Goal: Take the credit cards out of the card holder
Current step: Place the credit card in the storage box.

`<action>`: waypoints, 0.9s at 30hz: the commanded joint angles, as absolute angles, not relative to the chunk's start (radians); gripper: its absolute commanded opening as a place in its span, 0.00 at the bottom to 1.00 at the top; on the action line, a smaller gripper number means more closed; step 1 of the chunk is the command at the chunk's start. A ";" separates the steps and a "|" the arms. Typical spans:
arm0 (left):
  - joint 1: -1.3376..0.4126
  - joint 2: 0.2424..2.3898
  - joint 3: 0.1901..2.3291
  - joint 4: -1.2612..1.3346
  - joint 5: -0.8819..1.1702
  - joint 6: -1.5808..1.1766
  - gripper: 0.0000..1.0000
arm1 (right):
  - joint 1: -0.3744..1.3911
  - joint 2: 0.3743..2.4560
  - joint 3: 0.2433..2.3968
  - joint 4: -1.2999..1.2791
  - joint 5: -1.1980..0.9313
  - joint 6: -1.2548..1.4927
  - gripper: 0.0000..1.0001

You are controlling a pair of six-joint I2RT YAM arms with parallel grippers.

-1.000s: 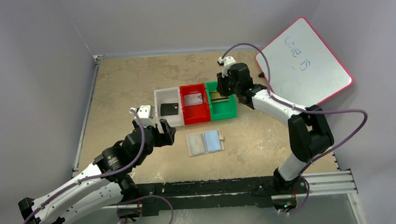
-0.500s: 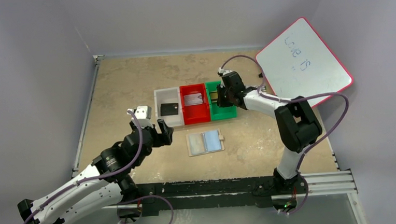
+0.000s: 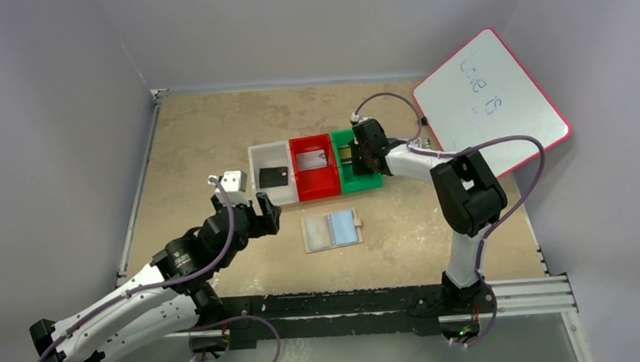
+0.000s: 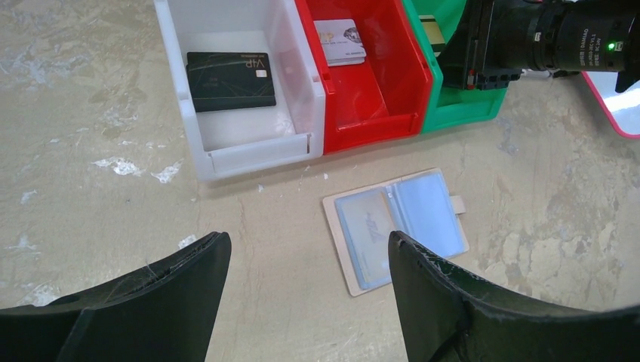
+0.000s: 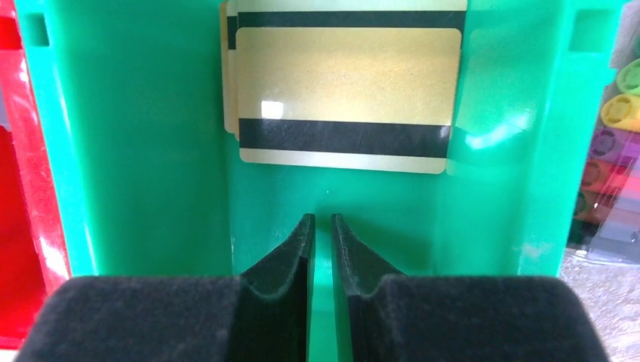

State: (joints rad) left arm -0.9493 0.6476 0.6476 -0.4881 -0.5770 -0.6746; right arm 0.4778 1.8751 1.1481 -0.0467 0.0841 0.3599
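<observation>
A gold card (image 5: 347, 90) lies in the green bin (image 5: 151, 151) under the nearly shut, empty right gripper (image 5: 322, 220); the open left gripper (image 4: 308, 245) should next approach the card holder (image 4: 394, 230).

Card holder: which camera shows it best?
Left wrist: the card holder lies open on the table, close, its near edge partly hidden by a gripper finger, both bluish pockets visible. Top external shows it small but whole. Right wrist misses it, showing just the green bin with gold cards.

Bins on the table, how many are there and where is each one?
3, in a row: white bin on the left, red bin in the middle, green bin on the right, beyond the card holder. None looks hidden.
</observation>
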 commanded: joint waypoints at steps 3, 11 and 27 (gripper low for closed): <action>-0.947 0.663 0.663 -0.454 -0.583 -0.689 0.76 | 0.485 1.897 1.218 0.000 0.146 0.377 0.15; -0.948 0.691 0.654 -0.428 -0.551 -0.705 0.76 | 0.485 1.900 1.234 0.020 0.120 0.388 0.16; -0.948 0.696 0.649 -0.430 -0.540 -0.714 0.76 | 0.485 1.953 1.307 0.004 0.151 0.411 0.17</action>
State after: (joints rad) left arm -0.9493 0.6975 0.6476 -0.4713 -0.5457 -0.6971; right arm 0.4797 1.9587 1.2575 -0.0036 0.1219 0.3950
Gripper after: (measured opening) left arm 0.761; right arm 0.165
